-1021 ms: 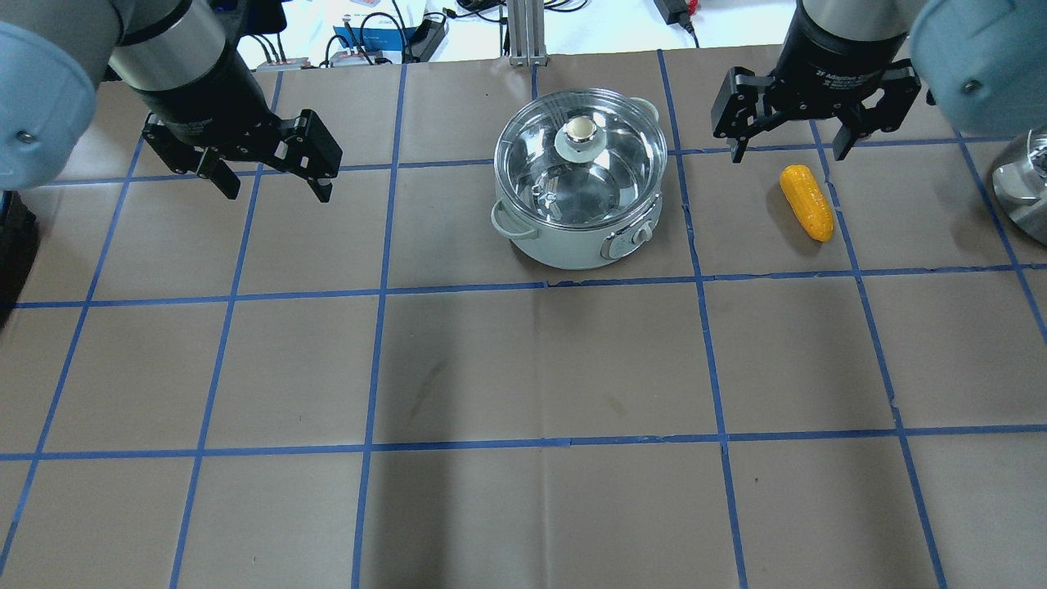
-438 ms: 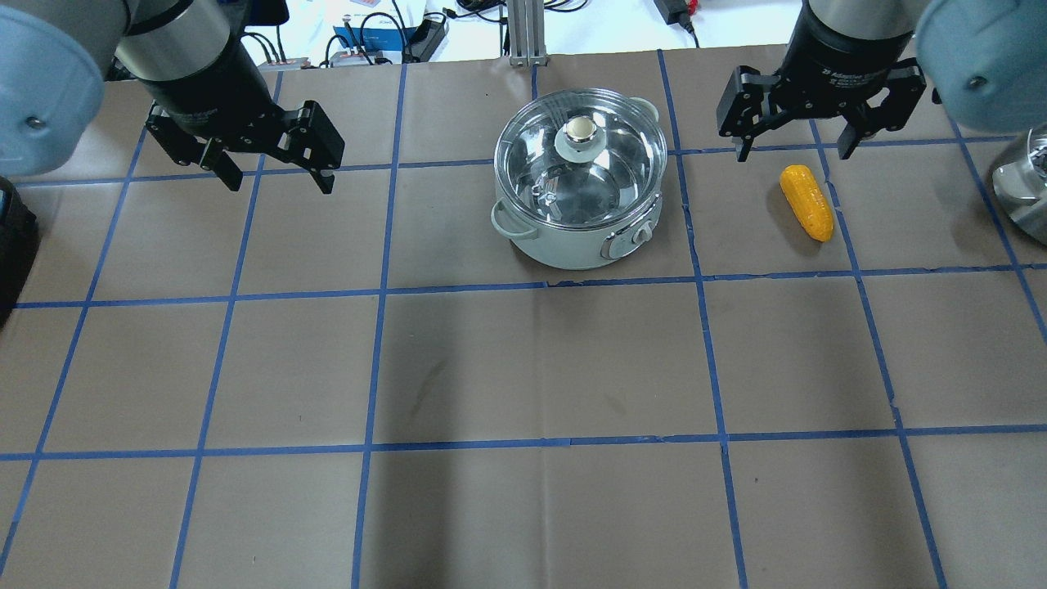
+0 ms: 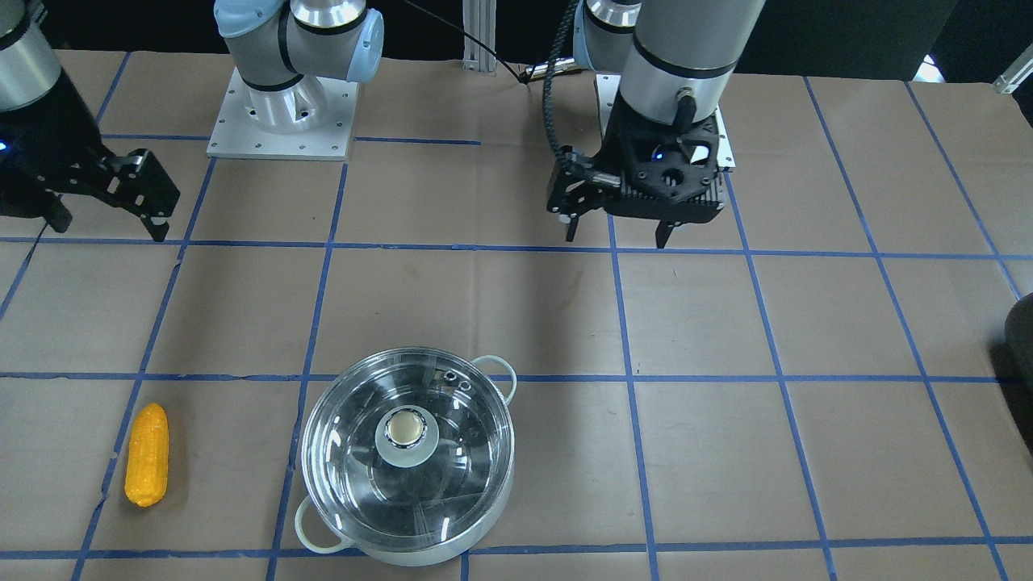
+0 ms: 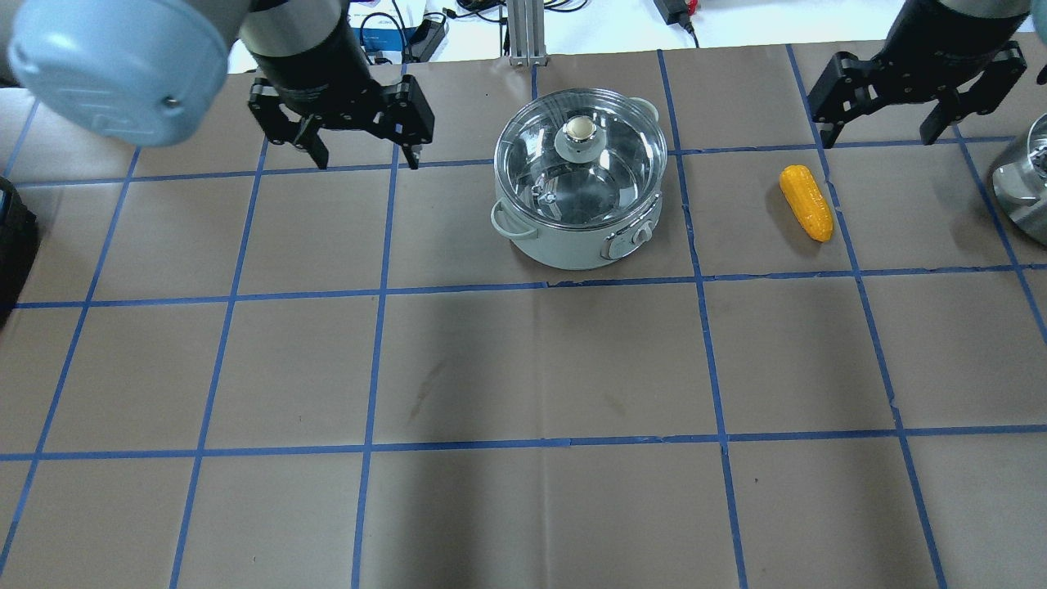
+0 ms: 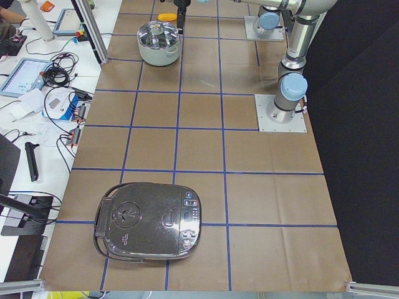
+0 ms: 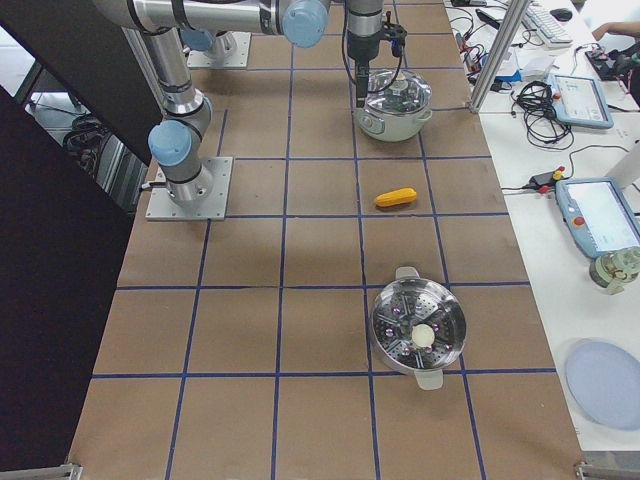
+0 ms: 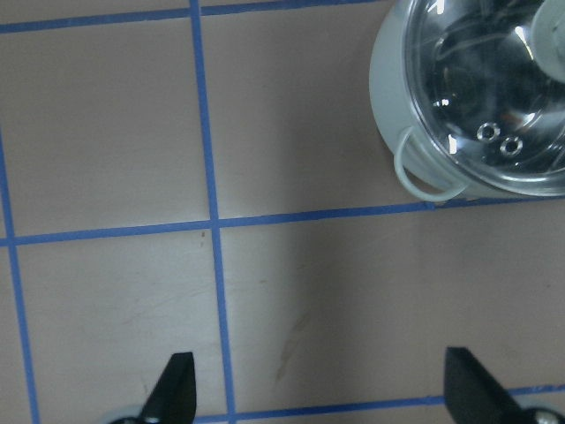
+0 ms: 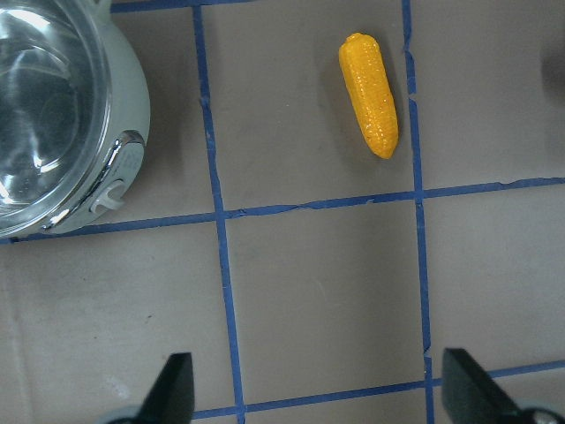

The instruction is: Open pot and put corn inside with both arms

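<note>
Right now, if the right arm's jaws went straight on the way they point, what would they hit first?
Probably the bare brown table, though depth is hard to judge. The corn lies off to one side, outside that path.

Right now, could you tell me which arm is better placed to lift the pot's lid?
Left, probably: the left tool, open, hangs nearer the lid knob, while the right tool, also open, hovers by the corn.

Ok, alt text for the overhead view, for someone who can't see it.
A glass-lidded pot sits on a brown gridded table, a yellow corn cob lying to its right. The open left pincer and open right pincer hover either side, empty.
</note>
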`<action>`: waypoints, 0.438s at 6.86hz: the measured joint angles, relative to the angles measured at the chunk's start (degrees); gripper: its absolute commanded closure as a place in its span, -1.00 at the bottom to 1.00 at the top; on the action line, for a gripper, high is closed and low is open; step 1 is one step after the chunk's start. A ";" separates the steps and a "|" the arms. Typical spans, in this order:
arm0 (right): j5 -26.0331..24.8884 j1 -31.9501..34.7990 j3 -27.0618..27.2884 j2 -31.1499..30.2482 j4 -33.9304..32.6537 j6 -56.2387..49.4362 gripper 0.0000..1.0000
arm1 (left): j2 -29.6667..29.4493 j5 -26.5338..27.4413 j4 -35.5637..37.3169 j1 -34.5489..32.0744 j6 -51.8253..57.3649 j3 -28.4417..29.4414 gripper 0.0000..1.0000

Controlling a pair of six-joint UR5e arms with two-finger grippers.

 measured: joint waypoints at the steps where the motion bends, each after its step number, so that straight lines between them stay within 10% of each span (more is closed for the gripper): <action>1: 0.89 -2.35 0.14 2.45 -2.11 -4.79 -0.99 | -5.17 -0.81 1.76 -2.73 -3.92 4.72 -1.00; 3: 1.72 -4.14 0.01 11.23 -11.52 -9.38 -0.97 | -15.91 -2.38 4.14 -6.80 -11.68 14.22 -1.00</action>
